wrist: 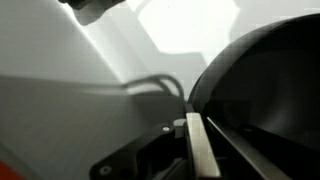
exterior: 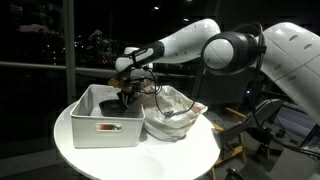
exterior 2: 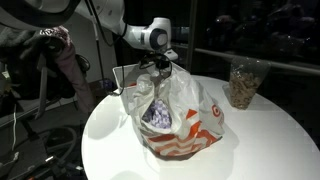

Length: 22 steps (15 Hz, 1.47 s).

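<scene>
- the gripper [exterior: 126,93] reaches down into the white bin [exterior: 95,128], which stands toward one edge of the round table [exterior: 190,158] and touches the plastic bag [exterior: 172,112] beside it.
- its jaws are drawn narrow and pinch the rim of a dark bowl [wrist: 265,90]; in the wrist view one finger [wrist: 200,150] lies right against that rim.
- the dark bowl sits inside the bin near its back wall, below the bin's top edge.
- as a judgement, the grasp looks made, but the bowl is not clear of the bin. i cannot tell whether it rests on the bin floor.
- a clear bag of food [exterior 2: 243,85] stands well apart, at the far table edge.
</scene>
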Available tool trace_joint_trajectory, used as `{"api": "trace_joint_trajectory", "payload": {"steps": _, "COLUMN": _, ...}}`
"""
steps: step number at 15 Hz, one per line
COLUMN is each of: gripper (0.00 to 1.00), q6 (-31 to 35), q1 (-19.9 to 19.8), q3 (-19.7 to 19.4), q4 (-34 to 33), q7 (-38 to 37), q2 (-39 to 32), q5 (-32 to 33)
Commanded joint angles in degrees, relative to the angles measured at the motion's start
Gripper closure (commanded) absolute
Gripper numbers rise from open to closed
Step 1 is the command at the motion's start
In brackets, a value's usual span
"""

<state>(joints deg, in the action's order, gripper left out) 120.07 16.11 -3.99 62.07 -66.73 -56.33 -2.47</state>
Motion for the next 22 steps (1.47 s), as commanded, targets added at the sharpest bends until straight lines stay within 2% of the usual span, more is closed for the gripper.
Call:
{"api": "trace_joint_trajectory", "payload": {"steps": 1, "gripper": 0.99, "q6": -4.0, "q1": -0.6, "q3": 0.9, "q4": 1.2, "q7": 1.6, "q2": 3.6, "q5": 0.9}}
{"api": "trace_joint_trajectory", "payload": {"steps": 6, "gripper": 0.99, "q6": -6.7, "q1": -1.6, "q3": 2.6, "q4": 5.5, "q7": 6.6, "q2": 11.2, "q5": -0.2}}
{"api": "trace_joint_trajectory", "payload": {"steps": 11, "gripper": 0.99, "q6": -11.1, "q1": -4.9, "q3": 5.7, "q4": 14.1, "q7": 14.8, "q2": 23.2, "q5": -3.7}}
{"api": "trace_joint_trajectory", "payload": {"steps": 18, "gripper": 0.99, "q6": -21.7, "q1": -9.9, "q3": 3.8, "q4": 29.6, "q7": 16.2, "q2": 41.1, "q5": -6.3}}
{"api": "trace_joint_trajectory", "payload": {"steps": 22, "gripper": 0.99, "q6": -26.2, "q1": -13.5, "q3": 1.4, "q4": 36.8, "q7": 14.2, "q2": 47.6, "q5": -6.6}}
